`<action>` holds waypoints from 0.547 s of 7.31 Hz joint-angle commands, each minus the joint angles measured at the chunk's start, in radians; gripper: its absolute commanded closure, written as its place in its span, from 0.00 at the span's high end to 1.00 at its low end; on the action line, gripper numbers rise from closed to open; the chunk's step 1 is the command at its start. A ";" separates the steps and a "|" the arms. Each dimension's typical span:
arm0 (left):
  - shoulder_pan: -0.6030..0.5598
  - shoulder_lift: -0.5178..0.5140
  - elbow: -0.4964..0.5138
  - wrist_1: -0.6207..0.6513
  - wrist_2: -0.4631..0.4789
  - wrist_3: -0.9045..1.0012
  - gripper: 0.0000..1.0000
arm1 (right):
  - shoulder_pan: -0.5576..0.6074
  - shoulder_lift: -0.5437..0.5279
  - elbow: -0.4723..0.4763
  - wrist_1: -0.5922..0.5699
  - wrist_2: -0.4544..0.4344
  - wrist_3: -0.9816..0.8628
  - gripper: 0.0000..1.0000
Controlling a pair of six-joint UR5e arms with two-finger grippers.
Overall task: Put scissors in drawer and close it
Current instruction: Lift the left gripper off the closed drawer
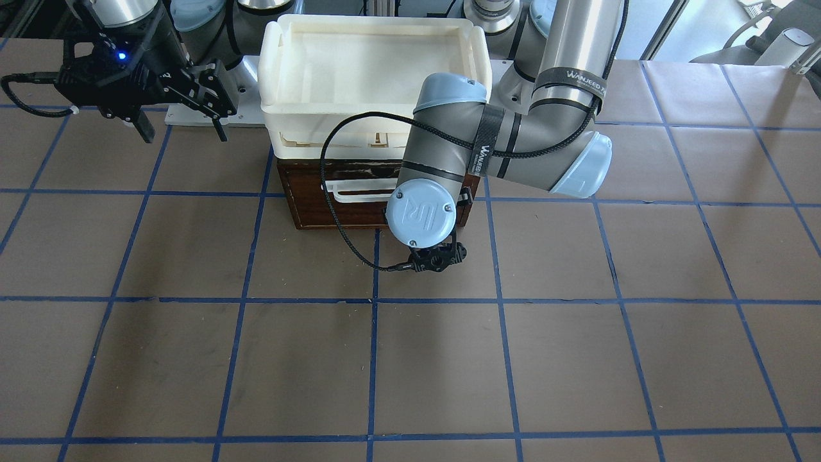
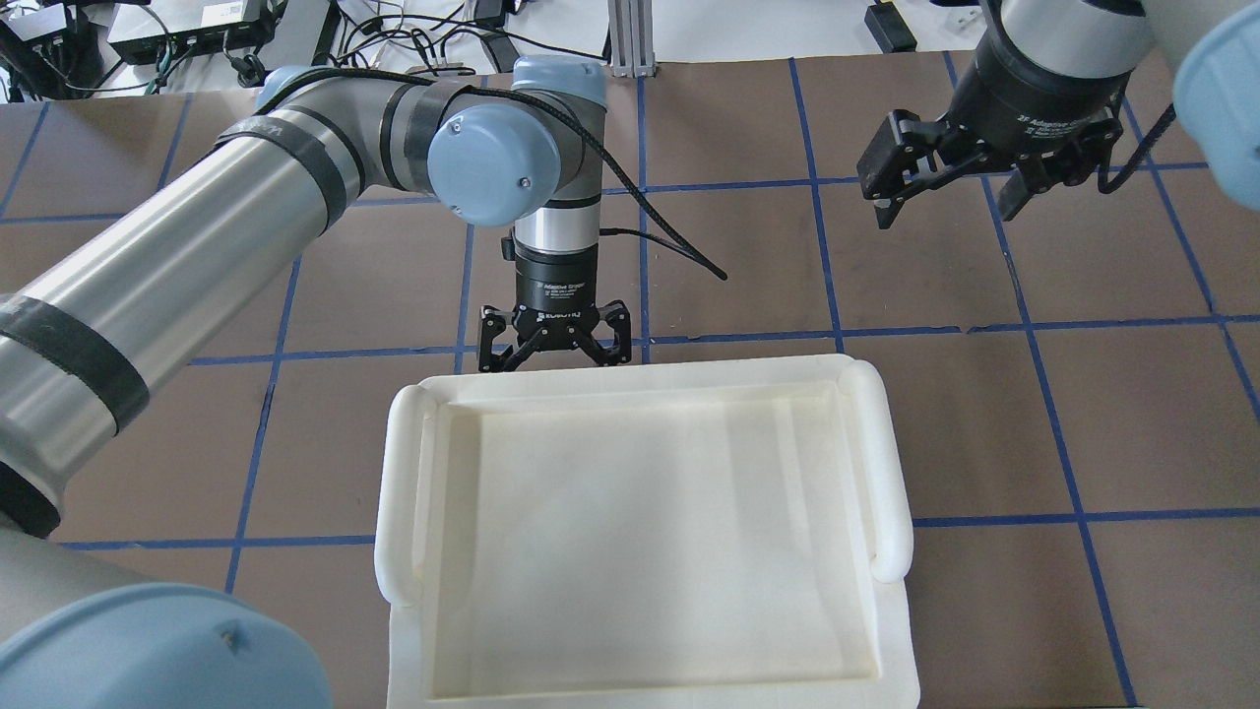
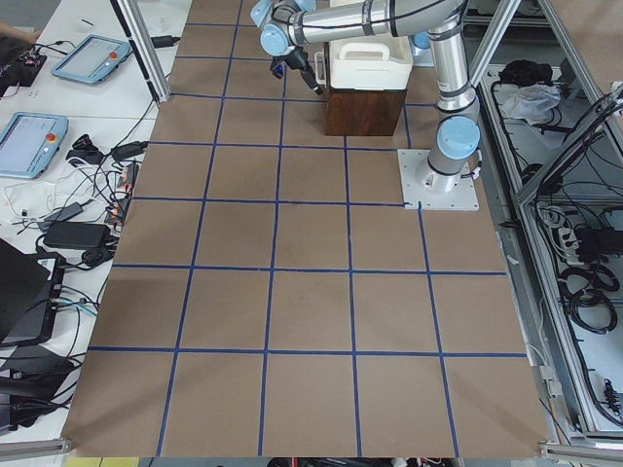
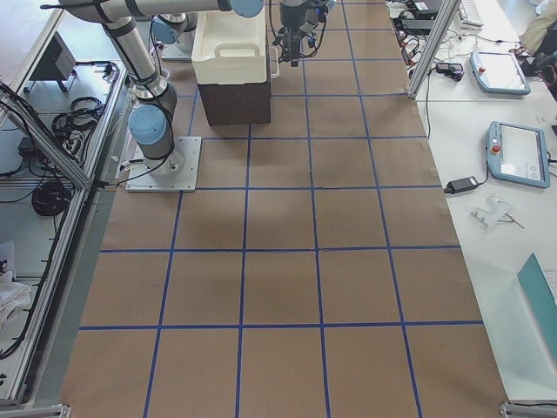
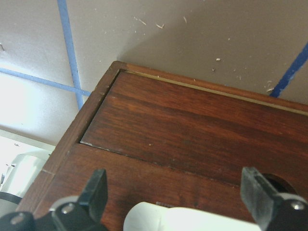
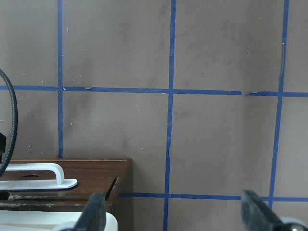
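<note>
Left tool (image 5: 174,182): fingers (image 5: 96,187) stood wide apart, gripping nothing, near one end of the white bar handle (image 5: 161,219) on the drawer (image 5: 192,134) (front sat flush in its dark wooden frame (image 5: 74,142), under the white tray (image 2: 640,379)). Right tool (image 2: 948,207): spread open, empty, hung above the worktop (image 1: 577,359), well apart from the drawer.
</note>
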 commanded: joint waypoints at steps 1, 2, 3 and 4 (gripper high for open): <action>0.013 0.014 0.049 0.083 -0.001 0.019 1.00 | 0.000 -0.002 0.000 0.000 0.000 0.000 1.00; 0.028 0.017 0.105 0.107 -0.015 0.051 1.00 | 0.000 -0.002 0.000 0.000 0.000 0.000 1.00; 0.039 0.023 0.155 0.119 -0.006 0.078 1.00 | 0.000 -0.002 0.000 0.000 0.000 0.000 1.00; 0.065 0.054 0.181 0.136 -0.013 0.159 1.00 | 0.000 -0.002 0.000 0.000 0.000 0.000 1.00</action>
